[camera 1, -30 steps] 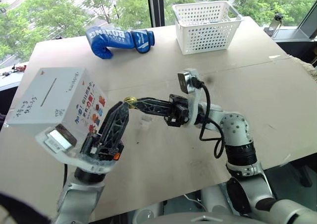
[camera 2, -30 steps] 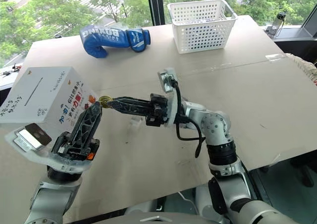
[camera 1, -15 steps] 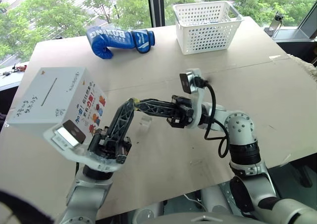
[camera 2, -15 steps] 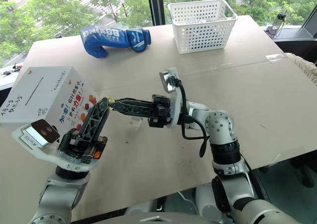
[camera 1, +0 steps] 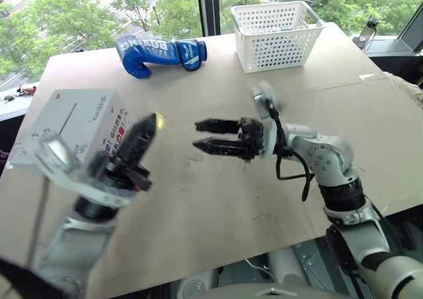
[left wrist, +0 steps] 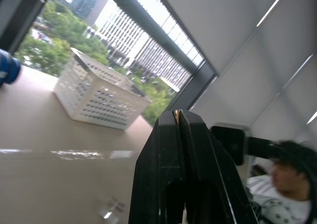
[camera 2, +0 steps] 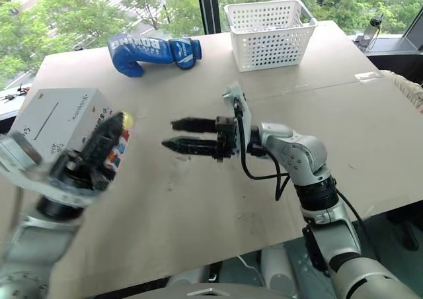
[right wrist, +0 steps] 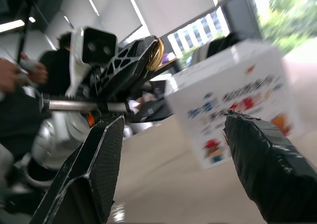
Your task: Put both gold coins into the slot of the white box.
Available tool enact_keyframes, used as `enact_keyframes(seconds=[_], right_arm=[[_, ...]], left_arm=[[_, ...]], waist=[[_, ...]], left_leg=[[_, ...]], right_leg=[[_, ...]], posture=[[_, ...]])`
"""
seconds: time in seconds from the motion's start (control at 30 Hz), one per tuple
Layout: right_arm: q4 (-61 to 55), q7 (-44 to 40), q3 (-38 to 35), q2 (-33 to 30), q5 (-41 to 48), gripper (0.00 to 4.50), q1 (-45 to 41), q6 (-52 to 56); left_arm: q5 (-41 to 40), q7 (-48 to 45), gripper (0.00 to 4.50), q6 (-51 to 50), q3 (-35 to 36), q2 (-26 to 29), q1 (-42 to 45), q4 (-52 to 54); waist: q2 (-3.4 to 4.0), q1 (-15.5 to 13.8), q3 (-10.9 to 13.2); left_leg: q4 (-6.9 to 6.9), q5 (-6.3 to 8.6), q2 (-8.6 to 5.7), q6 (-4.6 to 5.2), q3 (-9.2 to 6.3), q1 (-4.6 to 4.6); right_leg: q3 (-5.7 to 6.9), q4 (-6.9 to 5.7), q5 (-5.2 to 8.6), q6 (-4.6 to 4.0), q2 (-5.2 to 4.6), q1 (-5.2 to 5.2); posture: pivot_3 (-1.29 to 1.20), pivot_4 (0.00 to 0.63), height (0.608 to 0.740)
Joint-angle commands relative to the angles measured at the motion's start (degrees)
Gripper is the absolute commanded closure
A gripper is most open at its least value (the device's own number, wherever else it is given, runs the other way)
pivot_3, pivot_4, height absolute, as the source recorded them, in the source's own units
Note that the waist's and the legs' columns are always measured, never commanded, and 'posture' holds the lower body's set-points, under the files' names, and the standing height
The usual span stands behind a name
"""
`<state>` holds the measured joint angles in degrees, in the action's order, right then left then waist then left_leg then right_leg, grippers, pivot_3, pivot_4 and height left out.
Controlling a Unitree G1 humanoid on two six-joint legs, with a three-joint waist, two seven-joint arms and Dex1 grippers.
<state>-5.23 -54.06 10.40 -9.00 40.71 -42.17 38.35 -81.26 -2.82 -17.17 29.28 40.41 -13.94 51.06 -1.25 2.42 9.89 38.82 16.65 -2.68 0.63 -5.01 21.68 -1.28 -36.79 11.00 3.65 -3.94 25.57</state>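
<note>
The left gripper [camera 2: 121,120] pinches a coin [right wrist: 156,53] at its fingertips, just right of the box [camera 1: 79,124], nearest it. The slot [camera 1: 65,121] lies up and to its left, running lengthwise away. The right gripper [camera 1: 196,135] stands spread, empty.

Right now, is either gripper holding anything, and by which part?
Left gripper pinches a gold coin at its fingertips, by the coin's faces. Right gripper is open, empty.
</note>
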Motion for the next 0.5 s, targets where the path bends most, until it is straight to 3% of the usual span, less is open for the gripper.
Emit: enact_keyframes(seconds=[0.03,0.17,0.27,0.4,0.5], right_arm=[[1.73,-4.48,0.57,0.06,-4.94,0.94,-4.17,-9.88],[3.84,-7.13,0.89,0.32,-8.42,0.94,-8.35,-15.95],[4.82,-8.25,1.0,0.33,-9.64,0.94,-9.42,-17.5],[5.48,-9.17,1.51,0.28,-10.99,0.94,-9.29,-18.56],[5.56,-9.87,1.74,0.14,-11.29,0.94,-9.03,-18.44]], left_arm=[[1.9,5.71,4.5,-4.05,9.56,7.34,-0.04,-2.84],[3.99,11.83,4.5,-13.58,21.88,16.72,-2.4,-10.0],[4.0,13.51,4.5,-20.34,28.99,20.73,-3.44,-14.0],[2.7,11.87,4.5,-28.18,35.35,22.93,-4.61,-17.01],[2.94,10.61,4.5,-32.01,35.25,22.54,-4.94,-18.78]], waist=[[0.05,0.05,0.03],[0.09,0.03,0.11],[0.12,-0.02,0.13],[0.15,-0.05,0.15],[0.18,-0.05,0.16]], left_leg=[[0.0,-0.06,0.01,-0.1,0.02,0.0],[-0.06,-0.06,-0.02,-0.11,0.0,0.01],[-0.19,-0.06,-0.01,-0.12,-0.06,0.04],[-0.38,-0.06,0.03,-0.14,-0.06,0.05],[-0.42,-0.06,0.04,-0.14,-0.07,0.05]], right_leg=[[-0.02,0.0,0.0,0.0,0.0,0.0],[-0.01,0.01,0.01,0.01,0.0,0.05],[0.04,0.08,0.01,0.01,0.02,0.1],[0.07,0.22,0.01,0.01,-0.04,0.13],[0.07,0.24,0.01,0.01,-0.04,0.14]], posture=[[0.0,0.15,0.721],[0.0,0.15,0.721],[0.0,0.15,0.721],[0.0,0.15,0.721],[0.0,0.15,0.721]])
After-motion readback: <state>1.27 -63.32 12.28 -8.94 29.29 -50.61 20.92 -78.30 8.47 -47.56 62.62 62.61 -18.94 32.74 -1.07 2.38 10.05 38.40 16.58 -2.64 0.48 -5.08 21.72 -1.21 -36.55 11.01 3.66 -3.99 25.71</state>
